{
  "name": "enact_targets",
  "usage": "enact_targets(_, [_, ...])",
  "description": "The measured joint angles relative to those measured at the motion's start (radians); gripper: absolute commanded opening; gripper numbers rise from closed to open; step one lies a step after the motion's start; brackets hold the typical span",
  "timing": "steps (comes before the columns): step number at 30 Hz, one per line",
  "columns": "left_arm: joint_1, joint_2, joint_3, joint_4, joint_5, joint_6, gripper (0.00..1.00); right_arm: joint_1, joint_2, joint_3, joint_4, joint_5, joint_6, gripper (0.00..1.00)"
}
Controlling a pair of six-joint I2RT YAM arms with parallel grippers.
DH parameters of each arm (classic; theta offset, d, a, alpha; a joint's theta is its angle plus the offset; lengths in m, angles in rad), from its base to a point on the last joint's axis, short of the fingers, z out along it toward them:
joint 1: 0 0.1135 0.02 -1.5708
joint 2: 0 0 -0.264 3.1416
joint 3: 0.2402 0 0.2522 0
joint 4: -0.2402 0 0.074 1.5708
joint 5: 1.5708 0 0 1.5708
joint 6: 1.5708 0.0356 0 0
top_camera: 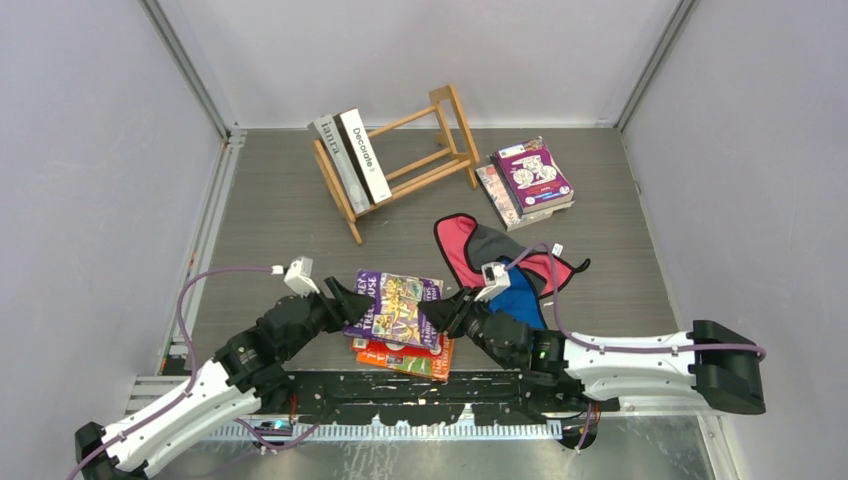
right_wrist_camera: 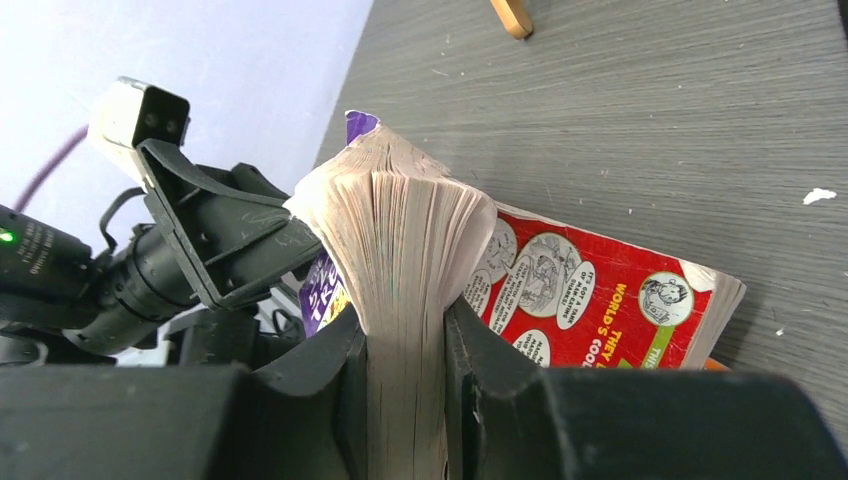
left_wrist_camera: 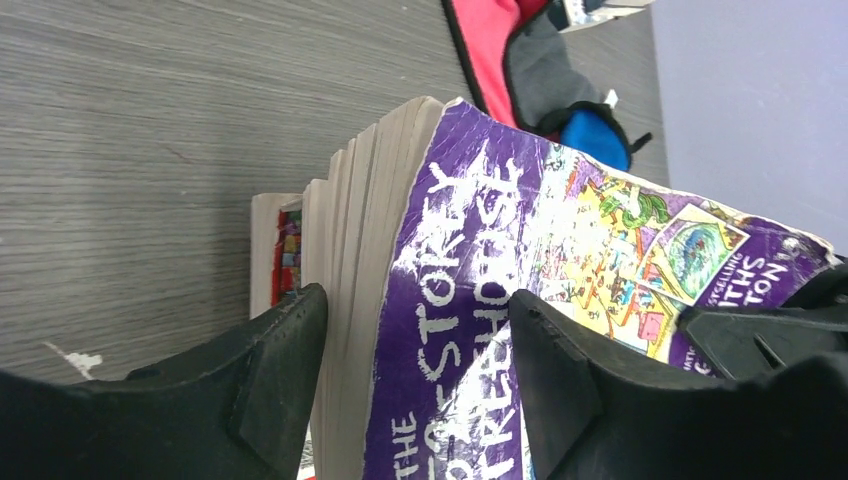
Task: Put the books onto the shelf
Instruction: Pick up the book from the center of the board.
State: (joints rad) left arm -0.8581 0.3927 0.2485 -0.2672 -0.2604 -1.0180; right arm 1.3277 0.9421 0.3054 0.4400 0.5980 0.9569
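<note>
Right wrist view: my right gripper [right_wrist_camera: 405, 335] is clamped on the purple book [right_wrist_camera: 400, 230]. One finger is on each side of its page block, and the pages bulge out above my fingertips. Below it a red book [right_wrist_camera: 600, 300] lies flat on the table [right_wrist_camera: 650, 120].

Left wrist view: my left gripper [left_wrist_camera: 415, 330] straddles the opposite end of the purple book, jaws apart. One finger [left_wrist_camera: 270, 370] sits against the page edges and the other lies over the front cover. The gap between them is wider than the book is thick, and I cannot tell whether either pad presses.

From the top camera, the purple book hangs between my two grippers near the front of the table, cover up, over the red book and a small pile beneath it. The shelf [top_camera: 465, 150] stands slantwise at the back, well apart from the purple book. A grey book [top_camera: 338, 160] and Decorate [top_camera: 365, 155] stand side by side at its left end, and the other slats are bare. A stack [top_camera: 530, 178] of small books lies on the table just right of the shelf. Red, grey and blue cloths [top_camera: 500, 262] lie between that stack and my right arm.
</note>
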Motion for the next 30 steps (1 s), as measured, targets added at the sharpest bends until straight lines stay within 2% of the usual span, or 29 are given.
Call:
enact_targets(12, [-0.005,-0.049,0.054,-0.005,0.027,-0.003,0.77,-0.023,-0.141,-0.044,-0.01,-0.042,0.041,0.01])
enact_targets(22, [-0.006,-0.226,0.15,-0.182,-0.038,-0.04,0.84,-0.023,-0.274,-0.065,-0.045,-0.031,0.04,0.01])
enact_targets(30, [-0.006,-0.283,0.161,-0.292,-0.063,-0.119,0.91,-0.023,-0.312,-0.074,-0.06,-0.009,0.031,0.01])
